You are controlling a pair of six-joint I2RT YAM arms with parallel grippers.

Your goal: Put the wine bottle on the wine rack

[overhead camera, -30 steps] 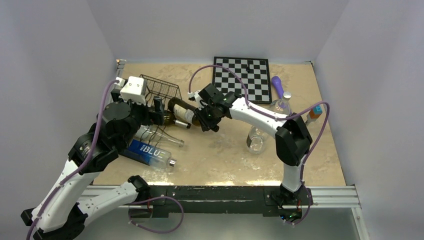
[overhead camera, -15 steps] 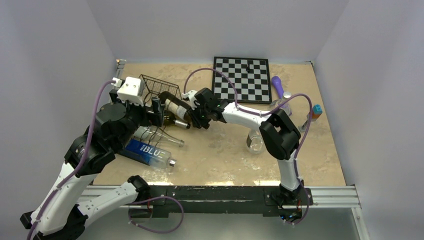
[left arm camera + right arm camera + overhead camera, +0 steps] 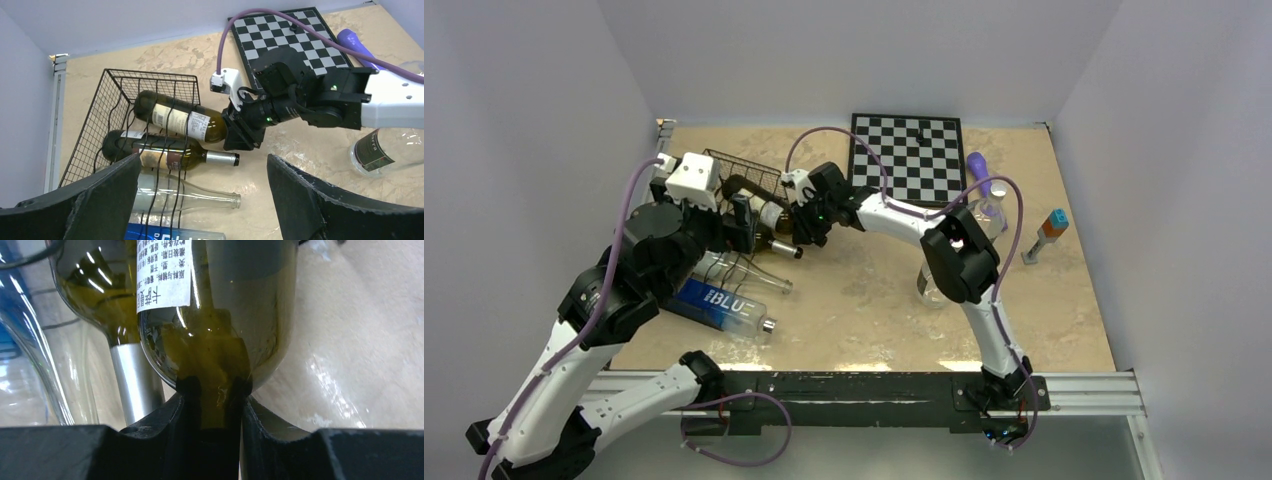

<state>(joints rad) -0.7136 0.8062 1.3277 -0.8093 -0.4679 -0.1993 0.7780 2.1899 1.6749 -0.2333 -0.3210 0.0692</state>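
My right gripper [image 3: 215,407] is pinching the slim neck of the dark green glass wine bottle [image 3: 176,120]. Its black fingers [image 3: 175,432] are pressed against the glass on either side, just below the rounded shoulder. The wine bottle lies on its side, stretching away from that gripper. Its base and white-labelled body reach into the black wire wine rack [image 3: 150,75], while the shoulder and neck stick out past the open end. The rack's thin wavy wires cross in front of the label, and the fine mesh end wall stands beyond the bottle's base. I cannot tell whether the bottle's weight rests on the wires. Just beside it, on the side nearer my left gripper [image 3: 202,170], a second dark green bottle with a silver foil capsule [image 3: 167,157] lies parallel in the rack. Nearer again lies a clear glass bottle [image 3: 192,194], with the wires running over it too. A blue bottle with white lettering [image 3: 724,305] lies closest to my left gripper, and I cannot tell whether it is inside the rack. That gripper hangs over these bottles with its rough black fingers [image 3: 95,205] spread wide and nothing between them. Beyond my right gripper, a flat black-and-white chessboard [image 3: 292,42] lies on the glossy beige marbled tabletop [image 3: 200,52].
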